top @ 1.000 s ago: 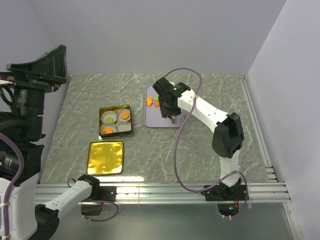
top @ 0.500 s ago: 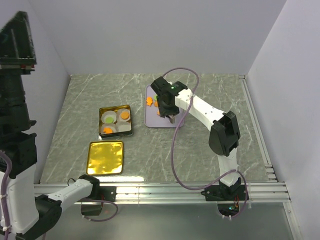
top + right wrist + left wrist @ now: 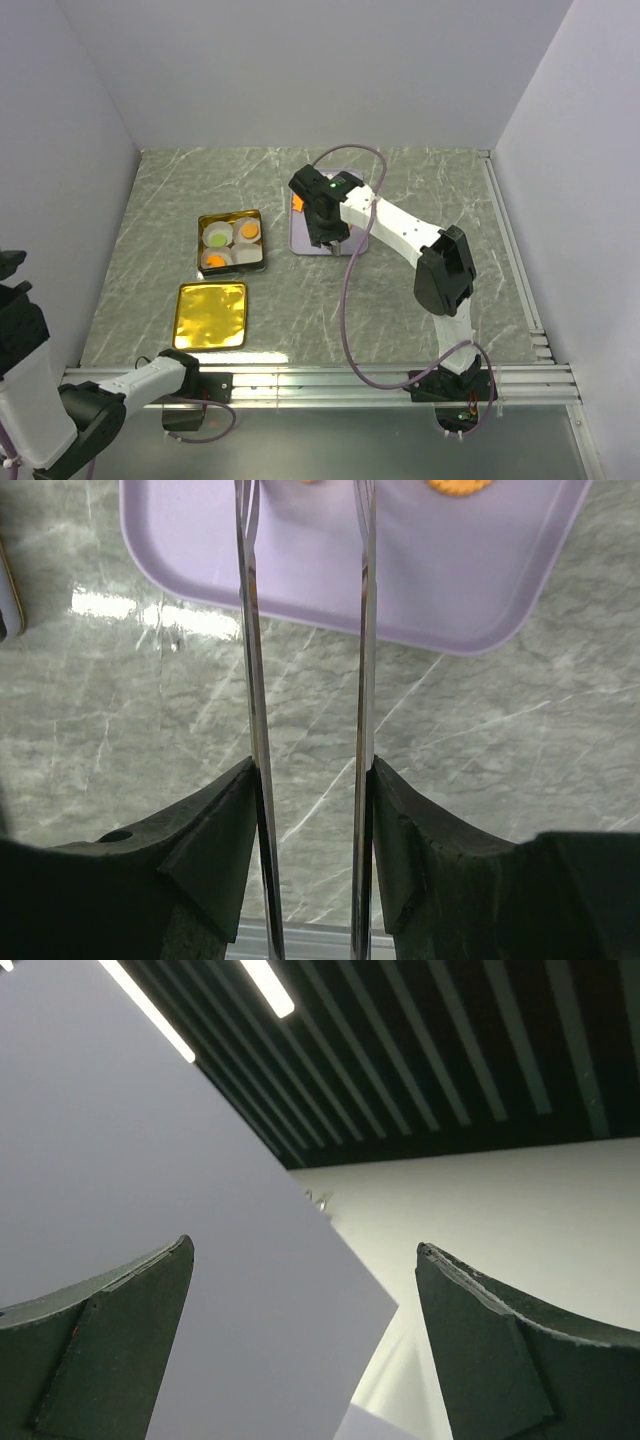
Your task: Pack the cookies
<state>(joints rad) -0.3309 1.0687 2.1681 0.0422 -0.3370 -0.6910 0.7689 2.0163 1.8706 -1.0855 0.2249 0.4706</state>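
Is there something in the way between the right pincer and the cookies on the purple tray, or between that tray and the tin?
Nothing visible. The right pincer hangs open over the purple tray, orange cookies just ahead of it. Only bare table separates tray and open tin; the gold lid lies aside.

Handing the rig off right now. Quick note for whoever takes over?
Left gripper: open, empty, pointing at the ceiling, away from the work.
Right gripper: open, nothing seen between its fingers, over the lilac tray.
Done: the tin has a green cookie and two orange ones in cups; the fourth cup looks empty.
Left: orange cookies on the tray; gold lid off, on the table nearer the arms than the tin.
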